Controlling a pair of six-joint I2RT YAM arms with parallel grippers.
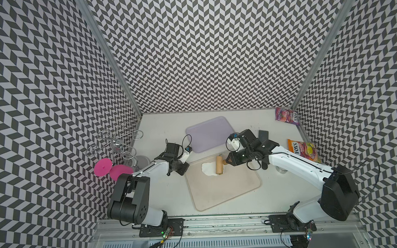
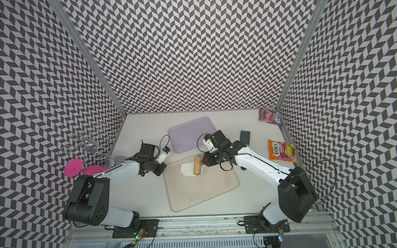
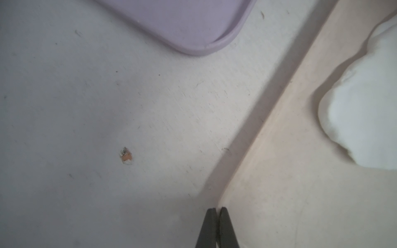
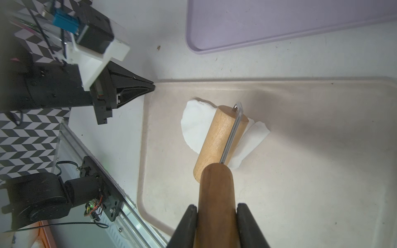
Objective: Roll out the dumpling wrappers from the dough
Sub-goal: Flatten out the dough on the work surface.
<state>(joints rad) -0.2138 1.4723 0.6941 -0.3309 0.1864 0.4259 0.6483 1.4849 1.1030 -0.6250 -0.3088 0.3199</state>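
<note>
The dough [image 1: 207,170] [image 2: 186,170] [image 4: 194,126] is a flattened white mass with an uneven edge, lying on the far half of the beige tray [image 1: 229,194] [image 4: 311,171]. The wooden roller [image 1: 219,165] [image 2: 197,166] [image 4: 221,139] lies across the dough. My right gripper [image 4: 217,207] [image 1: 228,161] is shut on the roller's brown handle [image 4: 216,189]. My left gripper [image 3: 217,209] [image 1: 186,167] is shut, holding nothing, with its tips at the rim of the beige tray's far left corner [image 3: 221,199]. No dumpling wrappers are in view.
A lilac tray [image 1: 209,135] [image 3: 193,21] lies just behind the beige one. Two candy bags [image 1: 287,115] [image 1: 304,150] and a dark flat block [image 1: 263,134] are at the right. A wire rack [image 1: 116,143] and pink discs [image 1: 103,167] stand at the left wall.
</note>
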